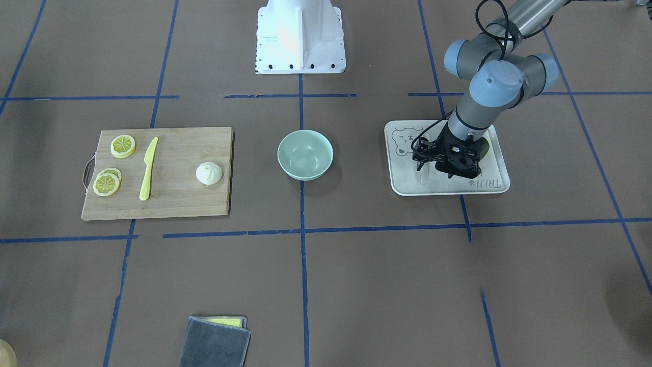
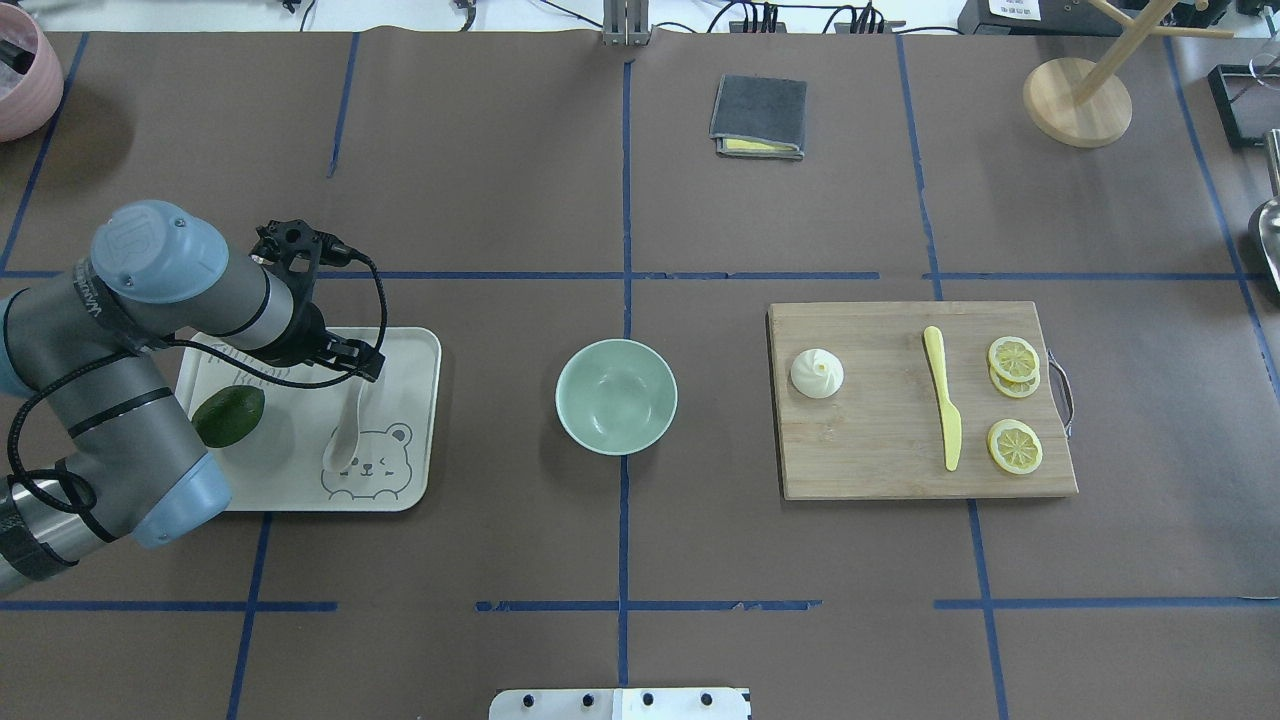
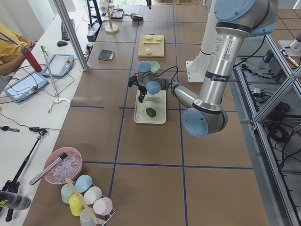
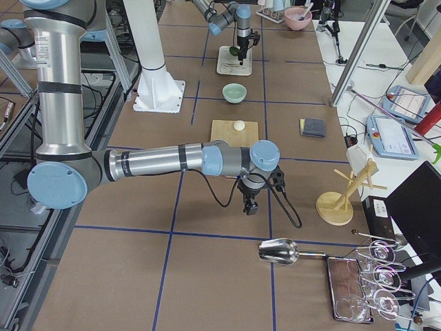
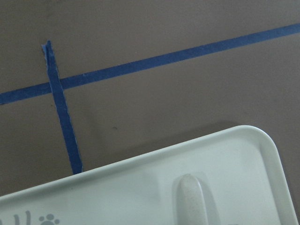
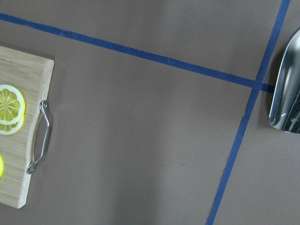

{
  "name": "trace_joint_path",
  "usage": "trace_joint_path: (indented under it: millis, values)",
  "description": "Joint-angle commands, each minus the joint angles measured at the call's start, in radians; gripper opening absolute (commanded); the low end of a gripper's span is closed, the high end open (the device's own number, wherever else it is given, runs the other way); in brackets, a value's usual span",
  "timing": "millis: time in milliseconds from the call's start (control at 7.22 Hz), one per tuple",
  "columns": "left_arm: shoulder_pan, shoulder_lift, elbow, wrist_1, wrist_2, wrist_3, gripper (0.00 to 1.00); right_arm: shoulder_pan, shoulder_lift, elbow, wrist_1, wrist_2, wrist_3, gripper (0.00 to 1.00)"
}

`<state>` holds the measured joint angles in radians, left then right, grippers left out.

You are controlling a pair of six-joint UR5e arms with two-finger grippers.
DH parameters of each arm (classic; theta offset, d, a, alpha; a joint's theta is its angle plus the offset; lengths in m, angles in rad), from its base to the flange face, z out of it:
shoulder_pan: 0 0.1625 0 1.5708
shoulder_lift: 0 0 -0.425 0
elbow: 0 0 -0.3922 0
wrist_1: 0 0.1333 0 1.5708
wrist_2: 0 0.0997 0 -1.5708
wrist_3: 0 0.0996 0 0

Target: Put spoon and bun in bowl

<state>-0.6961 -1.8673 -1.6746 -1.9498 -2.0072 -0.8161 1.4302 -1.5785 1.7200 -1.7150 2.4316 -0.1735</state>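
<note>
The off-white spoon lies on the beige bear tray at the robot's left, scoop toward the robot. Its handle end shows in the left wrist view. My left gripper hangs low over the spoon's handle, jaws apart, and holds nothing. It also shows in the front view. The mint-green bowl stands empty at the table's middle. The white bun sits on the wooden cutting board. My right gripper shows only in the exterior right view, over bare table, and I cannot tell the state of its jaws.
A green avocado lies on the tray beside the spoon. A yellow knife and lemon slices share the board. A folded grey cloth, a wooden stand and a metal scoop lie farther off.
</note>
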Motion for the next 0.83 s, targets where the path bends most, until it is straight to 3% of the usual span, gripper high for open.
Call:
trace_joint_path:
  millis: [0, 277, 415, 554, 692]
  values:
    - [0.027, -0.013, 0.013, 0.0, 0.001, 0.0, 0.79, -0.004, 0.0, -0.005, 0.0, 0.003, 0.0, 1.0]
    - [0.036, -0.015, 0.013, 0.003, 0.001, -0.002, 0.65, -0.005, 0.002, -0.011, 0.0, 0.001, 0.0, 1.0]
    - [0.036, -0.01, 0.006, 0.021, -0.001, -0.003, 0.41, -0.005, 0.0, -0.011, 0.0, 0.003, 0.0, 1.0]
    - [0.036, -0.013, 0.007, 0.052, -0.001, -0.002, 0.1, -0.005, 0.0, -0.011, 0.0, 0.003, 0.0, 1.0]
    - [0.036, -0.015, 0.004, 0.057, -0.001, -0.002, 0.0, -0.005, 0.0, -0.011, 0.0, 0.004, 0.0, 1.0]
